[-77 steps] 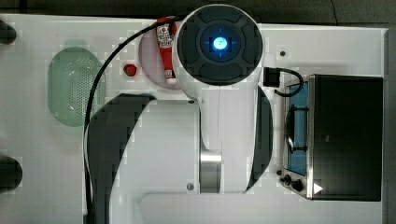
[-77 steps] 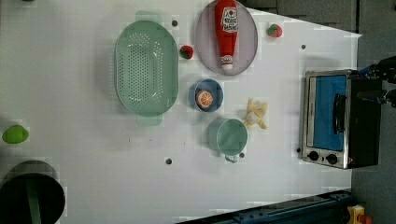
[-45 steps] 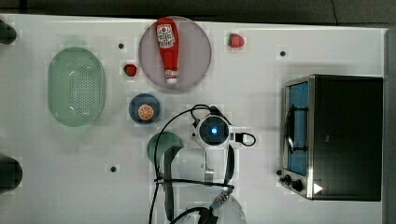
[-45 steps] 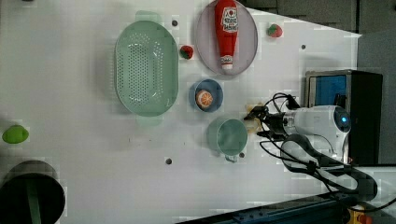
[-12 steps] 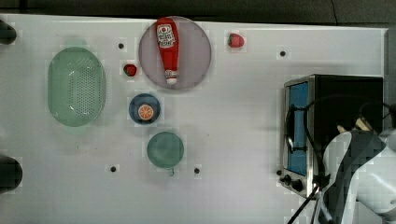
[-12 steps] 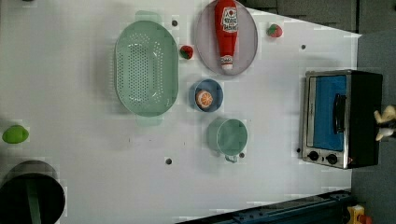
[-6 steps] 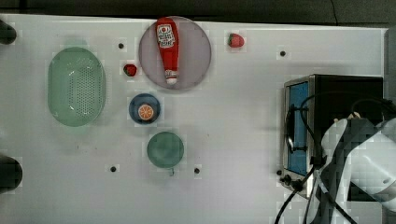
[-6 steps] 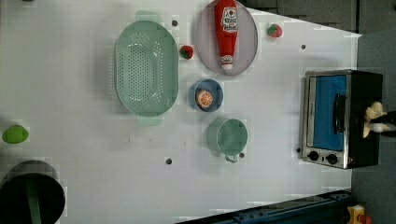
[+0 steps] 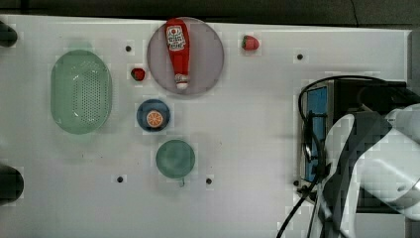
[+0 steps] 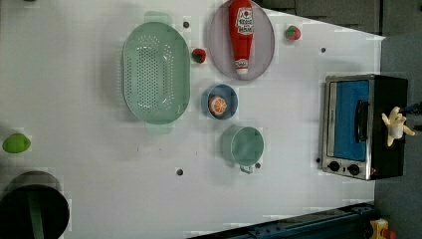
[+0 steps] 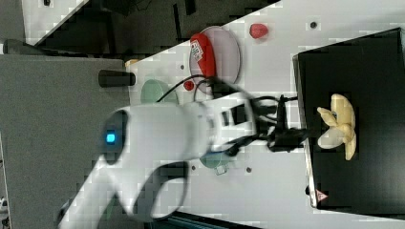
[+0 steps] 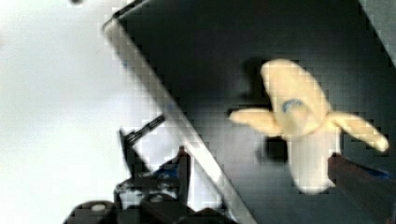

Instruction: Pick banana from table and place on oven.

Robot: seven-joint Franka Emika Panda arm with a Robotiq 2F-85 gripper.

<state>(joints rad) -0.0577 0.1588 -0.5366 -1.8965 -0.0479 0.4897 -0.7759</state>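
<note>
The pale yellow banana (image 11: pixel 340 125) lies on the black top of the oven (image 11: pixel 367 67), its peel flaps splayed out. In the left view the banana (image 10: pixel 395 125) shows at the oven's (image 10: pixel 348 124) right side. My gripper (image 11: pixel 313 132) reaches over the oven's front edge, right next to the banana. In the wrist view the gripper (image 12: pixel 271 172) is open. One finger (image 12: pixel 182 163) is over the oven's silver edge and the other finger (image 12: pixel 362 179) is beside the banana (image 12: pixel 299 135), which rests free between them. In the top view my arm (image 9: pixel 376 158) covers most of the oven (image 9: pixel 317 99) on the white table (image 9: pixel 247 139).
On the table stand a grey plate (image 10: pixel 261 59) with a ketchup bottle (image 10: pixel 241 32), a green strainer (image 10: pixel 156 72), a blue bowl (image 10: pixel 220 102) holding an orange slice, a green cup (image 10: pixel 244 145), two strawberries (image 10: pixel 292 32) and a lime (image 10: pixel 16 143). A dark round bin (image 10: pixel 30 209) is at the left view's lower left.
The arm carried the banana from the table onto the oven top. The jaws have spread apart and let go of the banana, which now lies on the oven.
</note>
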